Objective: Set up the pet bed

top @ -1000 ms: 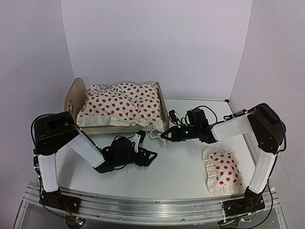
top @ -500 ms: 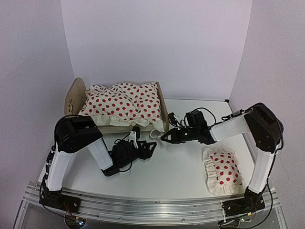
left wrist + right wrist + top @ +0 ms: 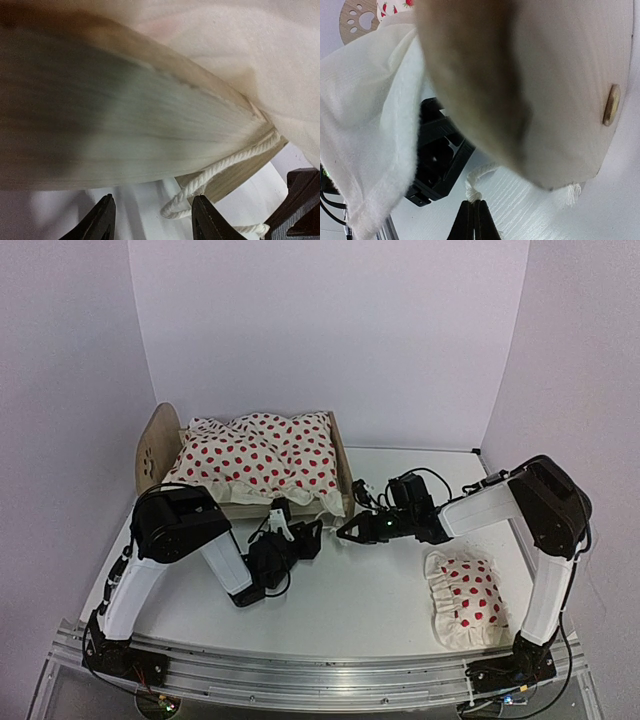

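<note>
Pet bed (image 3: pixel 152 448) stands on the worktop (image 3: pixel 360 600) just ahead of both tools. A cream, red-spotted blanket (image 3: pixel 255 455) covers its top and hangs over the side nearest them.

The left tool (image 3: pixel 310 537) lies low on the worktop, just short of the bed's near side and close to the footboard (image 3: pixel 343 468) corner. In its wrist view, the left tool (image 3: pixel 152 222) has its fingers partly spread with nothing clamped between them. The wooden side of the frame fills the space just ahead and above. A white cord (image 3: pixel 215 172) loops down from the frame's corner ahead of the tips, nearer the right-hand finger.

The right tool (image 3: pixel 347 530) points at the same corner from the other side, near the left tool but apart from it. Its wrist view shows the right tool (image 3: pixel 474 220) with fingers pressed together. The frayed cord end (image 3: pixel 472 189) sits right at the tips, and whether it is pinched cannot be told. The footboard with a round wooden peg (image 3: pixel 611 105) looms just ahead and above. The blanket's edge hangs to the left, and the paw-print headboard (image 3: pixel 344 16) shows far beyond.

A spotted pillow (image 3: pixel 465 595) lies well behind the right tool, beside that arm and apart from the bed.
</note>
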Tool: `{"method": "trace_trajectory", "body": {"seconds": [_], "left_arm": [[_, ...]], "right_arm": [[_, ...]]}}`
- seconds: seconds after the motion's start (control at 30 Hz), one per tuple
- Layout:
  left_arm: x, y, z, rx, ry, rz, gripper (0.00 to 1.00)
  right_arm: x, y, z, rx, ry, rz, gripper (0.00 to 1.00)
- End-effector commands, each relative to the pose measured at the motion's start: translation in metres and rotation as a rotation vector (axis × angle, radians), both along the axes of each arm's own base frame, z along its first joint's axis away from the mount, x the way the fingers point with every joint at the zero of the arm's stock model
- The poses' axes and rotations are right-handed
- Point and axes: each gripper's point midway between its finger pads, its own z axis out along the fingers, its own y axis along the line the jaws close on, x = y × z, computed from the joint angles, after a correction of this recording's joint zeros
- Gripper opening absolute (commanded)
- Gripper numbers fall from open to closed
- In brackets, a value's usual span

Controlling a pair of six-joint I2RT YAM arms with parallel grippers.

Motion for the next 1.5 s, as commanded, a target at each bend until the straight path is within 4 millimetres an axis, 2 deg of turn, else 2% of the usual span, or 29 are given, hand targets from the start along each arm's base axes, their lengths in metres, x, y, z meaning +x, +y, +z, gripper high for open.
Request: {"method": "trace_trajectory", "body": {"seconds": [0.0, 0.13, 0.37, 0.43, 0.57, 0.7, 0.83, 1.1, 1.3, 1.47], "left_arm": [[0.007, 0.000, 0.025, -0.088, -0.056, 0.087, 0.51], [0.006, -0.010, 0.026, -0.097, -0.071, 0.054, 0.33], [-0.004, -0.022, 0.010, -0.004, -0.069, -0.037, 0.01], [-0.009, -0.023, 0.014, 0.020, -0.102, -0.058, 0.00], [-0.030, -0.029, 0.043, 0.057, -0.249, -0.156, 0.00], [-0.052, -0.034, 0.063, 0.084, -0.319, -0.262, 0.00], [-0.070, -0.040, 0.072, 0.110, -0.369, -0.355, 0.00], [-0.075, -0.046, 0.088, 0.135, -0.468, -0.384, 0.00], [-0.078, -0.048, 0.078, 0.167, -0.458, -0.408, 0.00], [-0.073, -0.043, 0.076, 0.221, -0.486, -0.378, 0.00]], "right_arm": [[-0.002, 0.004, 0.015, 0.038, -0.017, 0.024, 0.00], [-0.001, 0.003, 0.017, 0.042, -0.020, 0.021, 0.00], [0.003, -0.002, 0.016, 0.041, -0.017, 0.010, 0.00], [0.006, -0.004, 0.017, 0.042, -0.014, -0.001, 0.00], [0.017, -0.002, 0.019, 0.041, -0.027, -0.022, 0.00], [0.030, 0.002, 0.021, 0.037, -0.048, -0.049, 0.00], [0.038, 0.009, 0.017, 0.027, -0.055, -0.056, 0.00], [0.036, 0.018, -0.003, 0.008, 0.002, -0.055, 0.00], [0.031, 0.039, 0.009, 0.102, -0.005, 0.056, 0.00], [0.023, 0.041, 0.003, 0.151, 0.024, 0.078, 0.00]]}}
